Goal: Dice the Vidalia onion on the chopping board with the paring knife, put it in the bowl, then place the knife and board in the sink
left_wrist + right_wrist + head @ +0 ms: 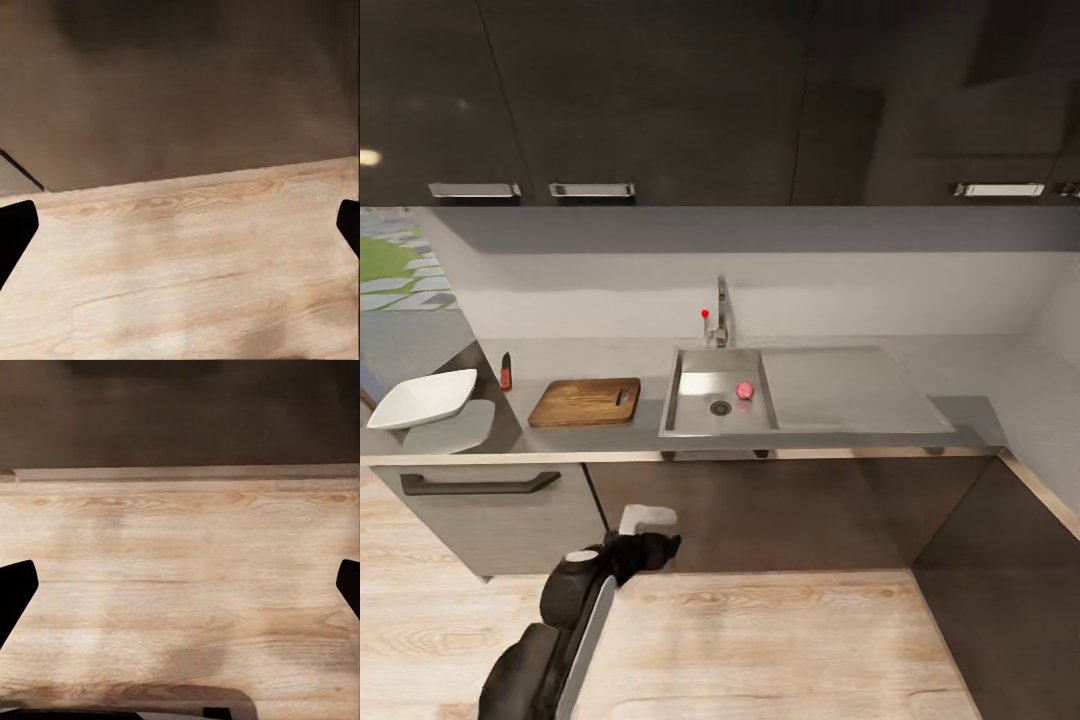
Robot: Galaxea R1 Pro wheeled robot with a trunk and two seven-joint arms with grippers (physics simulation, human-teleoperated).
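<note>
Onion (745, 390) is seen in the sink (690, 400), right of the drain; board (585, 402), knife (506, 372) and bowl (422, 398) wait left on the counter (960, 410). Both claws, left (180, 225) and right (180, 585), are spread, empty, over floor. Being round, it may well be nudged away during a rushed reach.

Right gripper (180, 585) over pale wood-plank floor (180, 577), its two dark fingers (15, 592) wide apart with nothing between them, dark cabinet front (180, 412) beyond, a dark shape at one edge, possibly the robot's body.
</note>
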